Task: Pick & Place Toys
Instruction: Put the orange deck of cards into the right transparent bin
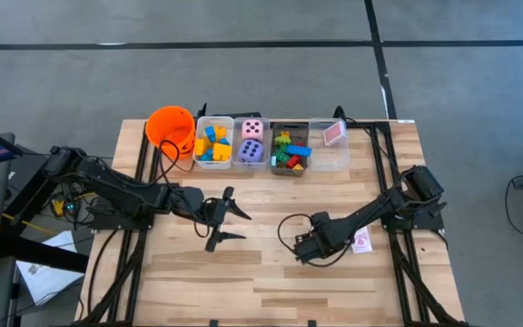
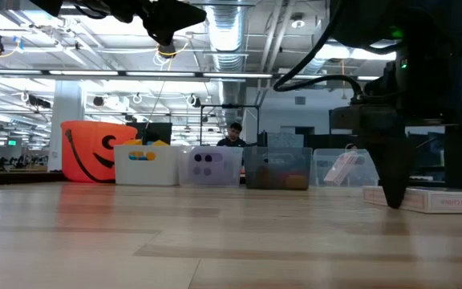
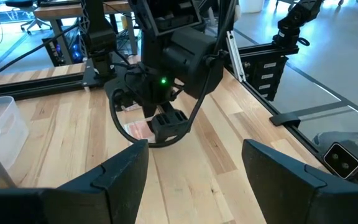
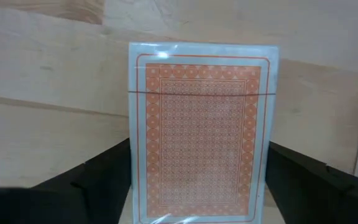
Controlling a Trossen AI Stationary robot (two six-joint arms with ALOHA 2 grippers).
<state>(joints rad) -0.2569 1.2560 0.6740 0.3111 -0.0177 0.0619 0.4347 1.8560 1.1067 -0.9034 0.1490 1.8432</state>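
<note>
**Right gripper at a card deck**

We see the right gripper (image 4: 197, 186) lowered onto the table (image 1: 271, 272), its fingers spread either side of a wrapped card deck (image 4: 199, 134). The left gripper (image 1: 225, 218) hovers open, well apart. Another deck (image 1: 362, 241) lies just beside the right gripper.

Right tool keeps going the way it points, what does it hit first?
The deck of cards lying on the table, directly between its open fingers. It looks very close, though depth is hard to judge.
</note>
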